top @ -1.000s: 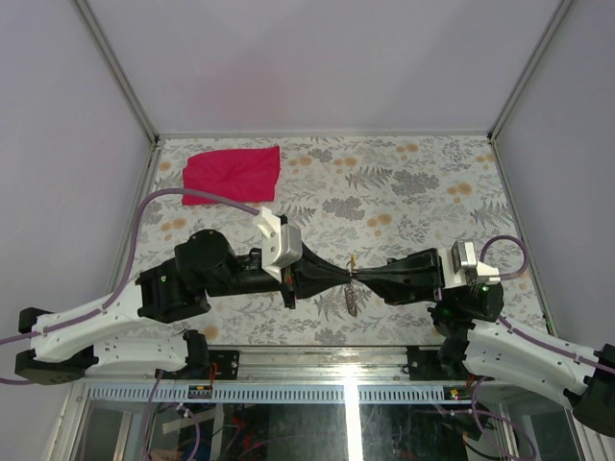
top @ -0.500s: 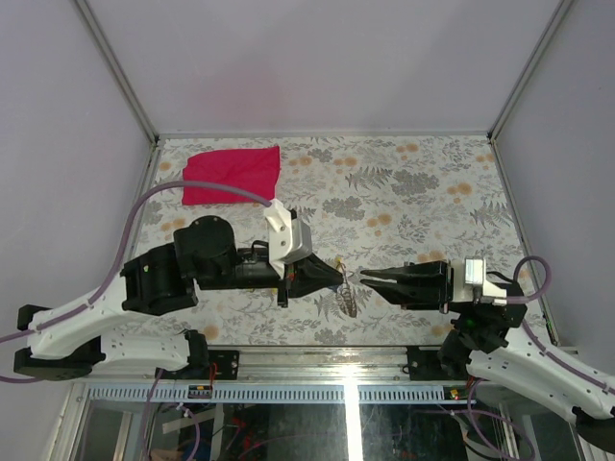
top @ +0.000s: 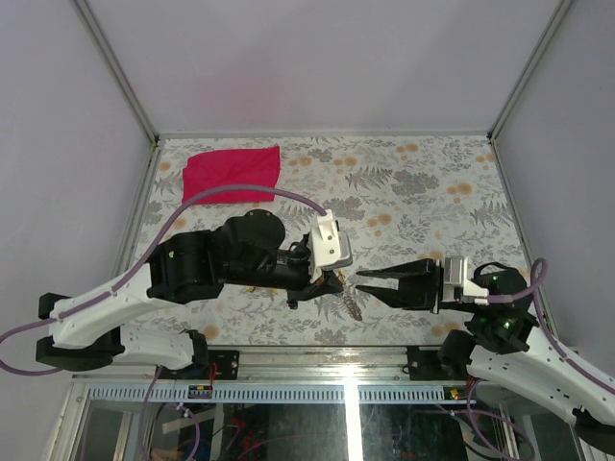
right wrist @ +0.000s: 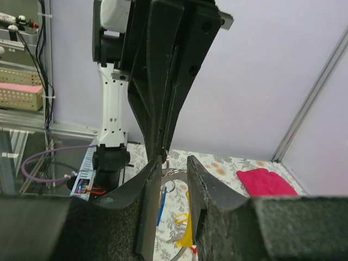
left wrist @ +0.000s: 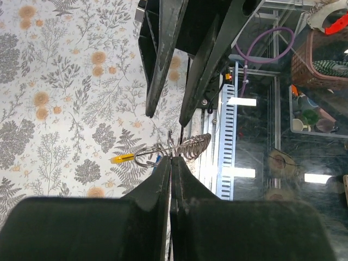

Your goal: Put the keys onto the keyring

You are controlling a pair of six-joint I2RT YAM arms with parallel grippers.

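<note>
Currently the keyring (left wrist: 148,156) is being clamped by the left gripper (left wrist: 170,163), its jaws pressed fully together on the ring's edge. The ring is being held up off the table (top: 432,182), probably so that it is being offered sideways to the other arm. The chain (left wrist: 197,145) is being left to dangle just under the left gripper's tip.

A yellow key (left wrist: 120,159) and a blue key (right wrist: 161,204) are being carried at the ring, hanging just below the left gripper. They are likely threaded on already, though whether the wire passes through their heads cannot be told.

The right gripper (top: 356,280) is being held tip to tip with the left gripper, just beside it. Its jaws are parted and nothing is being gripped between them. The ring is being framed right ahead of the gap in the right wrist view, but is not being touched.

Judged step: the ring is being kept steady while the right arm is being readied to take it over. Loose keys are being seen on the table below the left gripper.

Risk: the thin ring is being held by a narrow pinch only, so it could twist or slip.

The cloth (top: 231,173) is lying well apart from the left gripper, behind it, and is not being used.
</note>
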